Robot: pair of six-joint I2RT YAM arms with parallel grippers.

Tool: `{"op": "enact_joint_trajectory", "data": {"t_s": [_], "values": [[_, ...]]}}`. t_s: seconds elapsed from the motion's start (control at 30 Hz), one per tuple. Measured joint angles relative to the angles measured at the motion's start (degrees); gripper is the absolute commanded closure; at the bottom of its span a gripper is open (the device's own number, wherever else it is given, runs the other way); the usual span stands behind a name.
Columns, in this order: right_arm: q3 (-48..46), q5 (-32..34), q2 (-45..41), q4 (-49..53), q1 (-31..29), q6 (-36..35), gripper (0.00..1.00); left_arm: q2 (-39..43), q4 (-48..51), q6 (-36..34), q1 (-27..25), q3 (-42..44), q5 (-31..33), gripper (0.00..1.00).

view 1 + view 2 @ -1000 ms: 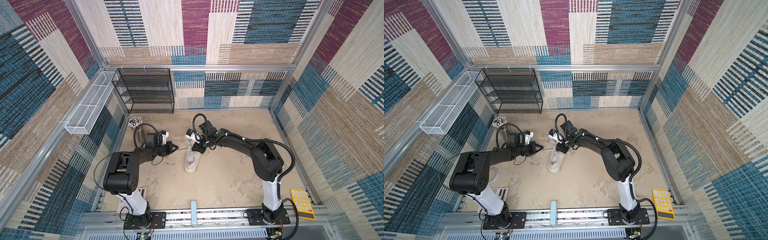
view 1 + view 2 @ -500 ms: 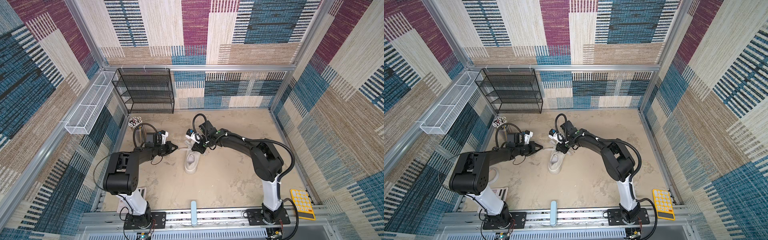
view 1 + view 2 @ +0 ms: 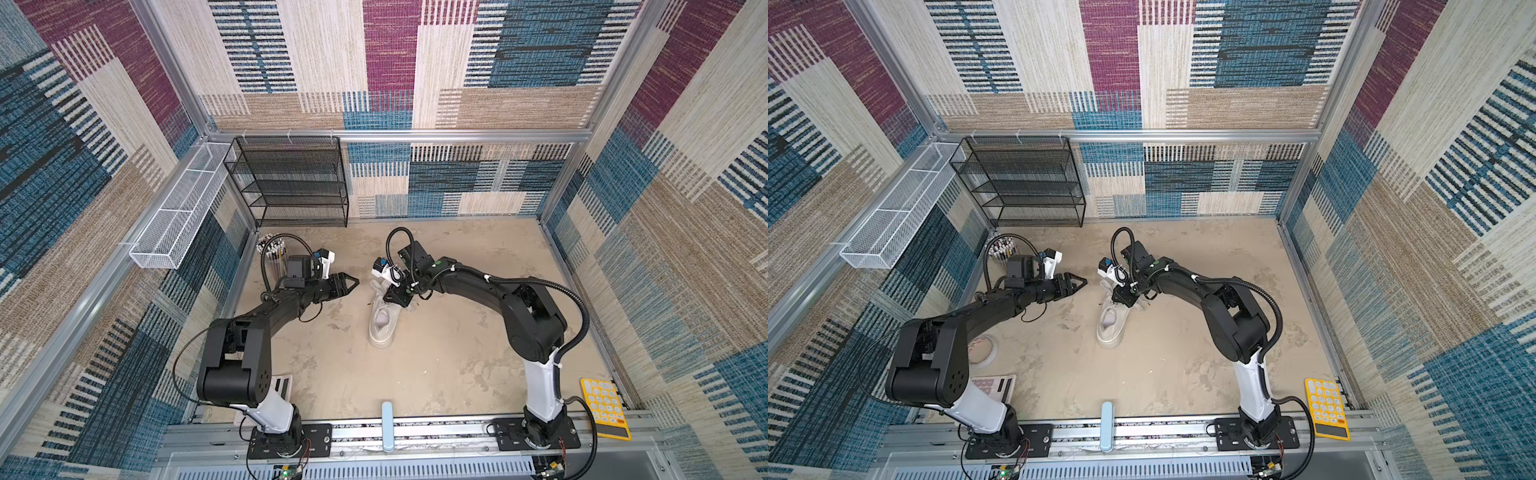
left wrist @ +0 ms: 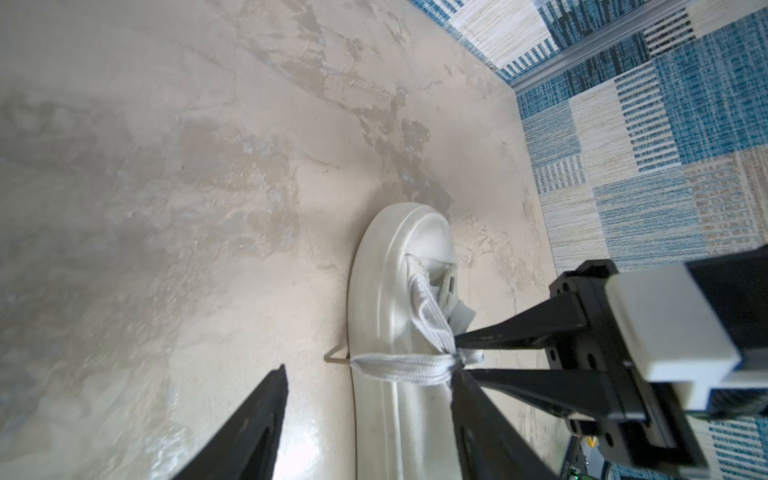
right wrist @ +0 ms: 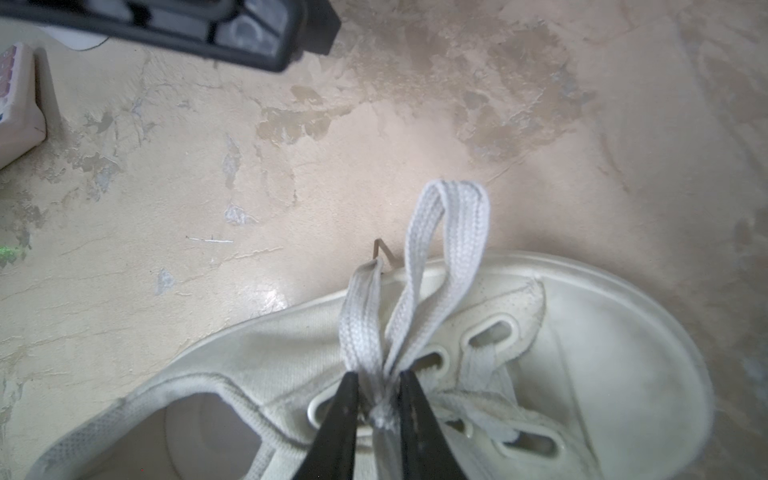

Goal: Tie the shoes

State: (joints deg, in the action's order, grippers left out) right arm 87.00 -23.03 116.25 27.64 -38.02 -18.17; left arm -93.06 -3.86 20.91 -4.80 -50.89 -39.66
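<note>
We judge the right end effector [image 5: 376,399] pinches the laces [image 5: 455,192] at the knot to hold tension. The left end effector [image 3: 351,282] hangs spread, just left of the sneaker [image 3: 381,328] mid-worktop [image 3: 457,353].

both top views look steeply down from high onto the whole table [image 3: 457,353], while both wrist cameras face the sneaker [image 4: 374,299] from very near.

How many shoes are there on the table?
1. The white sneaker lies near the table's middle, its laces pinched by the right gripper. No second shoe shows, though part of the table is hidden.
</note>
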Motion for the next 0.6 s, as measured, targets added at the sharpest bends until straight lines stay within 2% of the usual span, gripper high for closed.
{"op": "enact_joint_trajectory", "data": {"t_s": [0.3, 0.4, 0.47, 0.6], "values": [[0.00, -0.20, 0.00, 0.00, 0.00, 0.20, 0.80, -7.43, 1.92, -0.63, -5.62, -5.92, -1.42, 0.37], [-0.02, -0.26, 0.00, 0.00, 0.00, 0.37, 0.80, -9.01, 1.40, -0.44, -6.64, -6.84, -1.51, 0.44], [-0.09, -0.37, 0.00, -0.04, 0.00, 0.39, 0.80, -10.16, 1.33, -0.04, -6.67, -7.41, -1.49, 0.53], [-0.17, -0.42, 0.00, -0.22, 0.00, 0.44, 0.80, -11.67, 1.03, 0.00, -7.08, -8.26, -1.42, 0.55]]}}
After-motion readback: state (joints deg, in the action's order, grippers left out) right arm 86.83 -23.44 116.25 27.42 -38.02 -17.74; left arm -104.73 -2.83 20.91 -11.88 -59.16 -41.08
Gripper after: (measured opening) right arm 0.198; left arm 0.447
